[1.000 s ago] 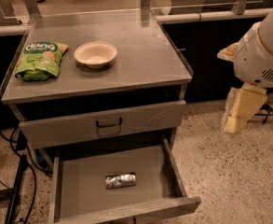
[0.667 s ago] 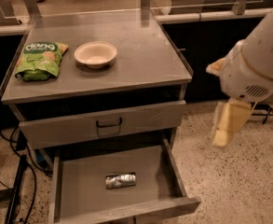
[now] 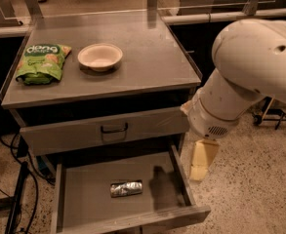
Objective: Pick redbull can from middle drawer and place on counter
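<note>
The redbull can point(image 3: 126, 188) lies on its side on the floor of the open middle drawer point(image 3: 86, 199), near the drawer's middle. The counter point(image 3: 147, 57) is the steel top above. My gripper point(image 3: 202, 161) hangs from the big white arm point(image 3: 245, 72) just right of the drawer's right wall, above and to the right of the can, apart from it. It holds nothing that I can see.
A green snack bag point(image 3: 41, 62) and a cream bowl point(image 3: 100, 56) sit on the counter's left half. A closed drawer front with a black handle point(image 3: 113, 128) is above the open drawer. Cables point(image 3: 15, 179) lie on the speckled floor at left.
The arm has swung left and down toward the cabinet, and the gripper now hangs beside the open drawer's right wall. The can has not moved.
</note>
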